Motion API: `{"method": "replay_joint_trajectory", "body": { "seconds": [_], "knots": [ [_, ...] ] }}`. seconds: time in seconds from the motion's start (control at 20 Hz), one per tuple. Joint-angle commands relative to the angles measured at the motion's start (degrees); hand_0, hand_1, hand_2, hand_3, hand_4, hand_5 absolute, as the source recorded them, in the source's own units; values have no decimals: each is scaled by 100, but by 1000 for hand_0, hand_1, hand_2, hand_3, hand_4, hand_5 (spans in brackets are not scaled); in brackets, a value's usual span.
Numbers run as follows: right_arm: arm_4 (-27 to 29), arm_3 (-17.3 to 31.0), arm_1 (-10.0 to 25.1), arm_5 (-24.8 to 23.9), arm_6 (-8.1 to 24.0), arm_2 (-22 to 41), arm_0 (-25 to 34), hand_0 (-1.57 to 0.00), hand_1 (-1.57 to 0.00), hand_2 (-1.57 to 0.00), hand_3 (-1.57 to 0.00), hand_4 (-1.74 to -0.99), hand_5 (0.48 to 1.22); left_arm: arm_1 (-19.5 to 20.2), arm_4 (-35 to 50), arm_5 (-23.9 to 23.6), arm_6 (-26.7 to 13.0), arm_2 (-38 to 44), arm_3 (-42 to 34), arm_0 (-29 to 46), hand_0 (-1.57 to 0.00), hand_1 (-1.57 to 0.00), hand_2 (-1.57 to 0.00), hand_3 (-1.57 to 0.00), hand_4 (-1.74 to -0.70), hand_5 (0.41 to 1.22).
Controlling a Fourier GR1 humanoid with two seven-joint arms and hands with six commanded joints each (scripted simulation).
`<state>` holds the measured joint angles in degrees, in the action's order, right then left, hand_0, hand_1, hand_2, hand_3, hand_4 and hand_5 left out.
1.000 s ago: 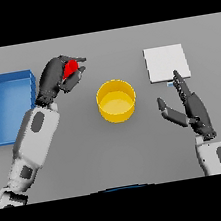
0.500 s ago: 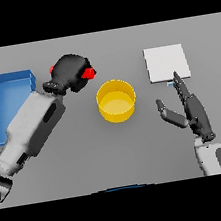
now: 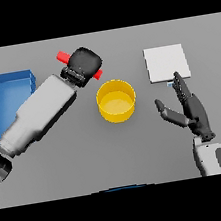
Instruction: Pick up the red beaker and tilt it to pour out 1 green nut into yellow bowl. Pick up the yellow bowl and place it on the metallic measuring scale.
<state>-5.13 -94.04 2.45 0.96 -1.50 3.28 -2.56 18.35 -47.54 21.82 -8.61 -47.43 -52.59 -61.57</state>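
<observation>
My left hand [image 3: 84,62] is shut on the red beaker [image 3: 63,55], held in the air and tipped nearly on its side; red ends show at either side of the fist, one end near the rim of the yellow bowl [image 3: 116,100]. The bowl stands at the table's middle, just right of and below the hand. I see no green nut. The metallic measuring scale [image 3: 166,62], a pale square plate, lies at the back right. My right hand [image 3: 192,111] rests open below the scale, to the right of the bowl, fingers straight.
A blue tray [image 3: 8,98] sits at the far left, partly covered by my left forearm.
My left arm has lifted the beaker and carried it right toward the bowl, tipping it further over. The right hand has stayed where it was.
</observation>
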Motion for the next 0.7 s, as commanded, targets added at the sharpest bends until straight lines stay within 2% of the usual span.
{"method": "replay_joint_trajectory", "body": {
  "seconds": [0.0,0.1,0.25,0.5,0.55,0.65],
  "knots": [
    [12,30,32,-2,21,-39,14,1,1,1,1,-1301,607,15,-56,85,79,-120,53,-113,-1571,-1571,-1571,-1203,-1709,1219],
    [-13,23,14,30,-67,12,-34,1,1,1,1,-1297,607,-65,-164,161,225,-392,105,-334,-1571,-1571,-1571,-1336,-1719,1220],
    [-45,46,25,-1,-53,-1,-15,1,1,1,1,-1297,600,-85,-433,172,262,-857,191,-584,-1571,-1571,-1571,-1450,-1729,1220],
    [-68,19,88,-34,39,-40,67,1,1,1,1,-1290,604,-226,-771,-14,352,-1517,456,-838,-1571,-1571,-1571,-1531,-1737,1221],
    [-70,67,58,-39,99,-30,92,1,1,1,1,-1287,604,-285,-823,100,331,-1643,493,-938,-1571,-1571,-1571,-1539,-1737,1221],
    [-75,58,94,-37,-5,-54,65,1,1,1,1,-1285,605,-333,-943,257,465,-1957,526,-1110,-1571,-1571,-1571,-1551,-1739,1221]
  ]
}}
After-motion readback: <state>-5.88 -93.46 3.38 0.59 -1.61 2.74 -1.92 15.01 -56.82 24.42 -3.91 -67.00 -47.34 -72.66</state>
